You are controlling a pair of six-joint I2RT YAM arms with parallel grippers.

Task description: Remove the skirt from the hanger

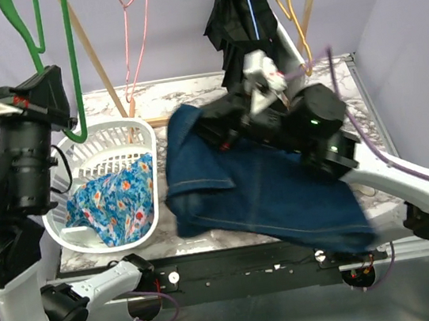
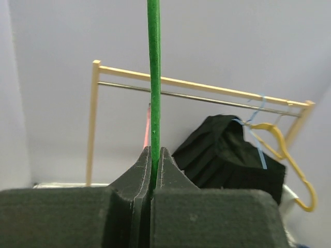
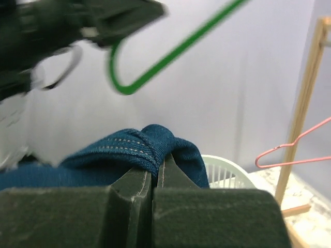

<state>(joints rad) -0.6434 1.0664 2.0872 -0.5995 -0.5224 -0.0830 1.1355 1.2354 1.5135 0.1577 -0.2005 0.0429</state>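
item: skirt (image 1: 258, 186), dark blue denim with tan stitching. it hangs bunched from the right gripper (image 3: 158, 175), whose jaws are pressed together on a fold of a seamed edge (image 3: 139, 147). in the top view the cloth drapes down beneath the right forearm and spreads over the middle and right of the table (image 1: 181, 93).

relation to hanger: green hanger (image 1: 72, 69), bare wire, carries no cloth. it is pinched upright in the left gripper (image 2: 154, 160), jaws closed tight on the wire, raised at the left above the basket (image 1: 126, 129). skirt and hanger are well apart, not touching.

edges: the skirt's left edge lies just beside the basket's right rim; whether they touch cannot be told. its lower hem reaches over the near edge of the table, above the right arm's base. its upper end sits near the black garment (image 1: 237, 9).

surroundings: white slatted basket holding a floral cloth (image 1: 112, 203). wooden rack (image 2: 207, 90) with a metal rail at the back. on the rail: the black garment on a blue hanger (image 2: 256, 106), a bare yellow hanger (image 2: 289, 150), a bare pink hanger (image 1: 132, 28).

open room: bare marble shows behind the skirt, between the basket and the black garment, and along the far right edge of the table.
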